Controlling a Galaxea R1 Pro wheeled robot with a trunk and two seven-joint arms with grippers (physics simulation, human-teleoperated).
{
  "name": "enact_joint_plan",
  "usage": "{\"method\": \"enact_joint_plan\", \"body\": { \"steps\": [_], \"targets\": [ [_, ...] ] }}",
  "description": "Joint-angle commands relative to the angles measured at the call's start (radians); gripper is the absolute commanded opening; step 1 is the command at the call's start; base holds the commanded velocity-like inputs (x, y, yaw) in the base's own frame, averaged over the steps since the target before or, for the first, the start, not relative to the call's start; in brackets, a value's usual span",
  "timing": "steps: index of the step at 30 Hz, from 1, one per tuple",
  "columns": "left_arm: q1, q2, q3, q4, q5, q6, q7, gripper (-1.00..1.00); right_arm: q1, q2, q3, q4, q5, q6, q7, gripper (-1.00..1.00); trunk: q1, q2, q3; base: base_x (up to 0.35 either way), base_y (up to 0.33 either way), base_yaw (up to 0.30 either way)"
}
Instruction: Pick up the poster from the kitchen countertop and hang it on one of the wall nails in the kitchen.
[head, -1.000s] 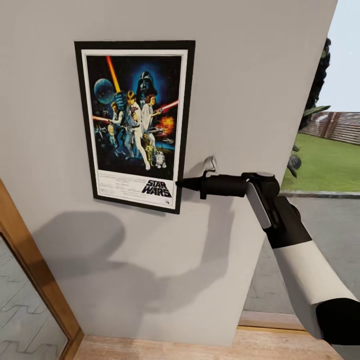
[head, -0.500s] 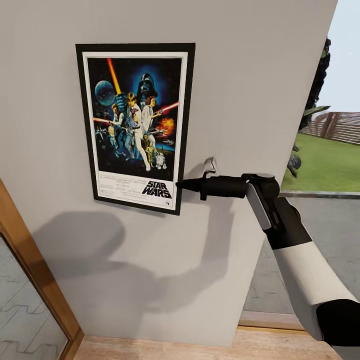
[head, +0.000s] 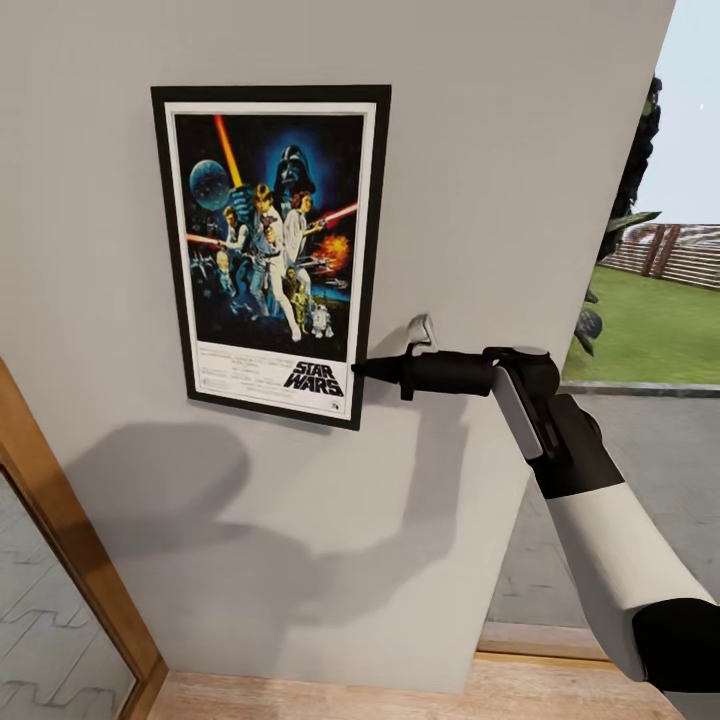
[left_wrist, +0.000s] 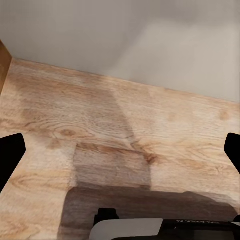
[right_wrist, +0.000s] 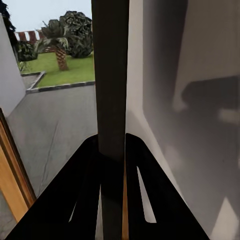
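The poster lies flat against the grey wall, upright, with its Star Wars artwork facing me. My right gripper reaches in from the right and is shut on the poster's lower right edge. In the right wrist view the poster runs edge-on as a thin dark slab, pinched between the two black fingers. My left gripper hangs low over the wooden floor, open, with nothing between its fingertips. The kitchen countertop is out of view.
A small pale hook-like piece sits on the upper side of my right gripper. A wooden door frame slants at lower left. Past the wall's right edge lie pavement, lawn and a fence.
The poster's top edge has dropped very slightly against the wall from a second ago. The right arm and gripper have held still.
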Motion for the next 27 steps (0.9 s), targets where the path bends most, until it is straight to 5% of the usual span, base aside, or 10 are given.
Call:
{"method": "enact_joint_plan", "body": {
  "steps": [1,27],
  "targets": [
    [0.000,0.000,0.003,-0.001,0.000,-0.001,-0.005,1.00,-0.001,-0.001,0.000,0.000,-0.008,0.009,-0.001,-1.00,0.001,-0.002,-0.002,0.000,0.000,0.000],
    [0.000,0.000,0.003,-0.001,0.000,-0.001,-0.005,1.00,-0.022,0.006,-0.001,0.001,-0.006,0.021,-0.008,-1.00,0.001,-0.002,-0.002,0.000,0.000,0.000]
  ]
}}
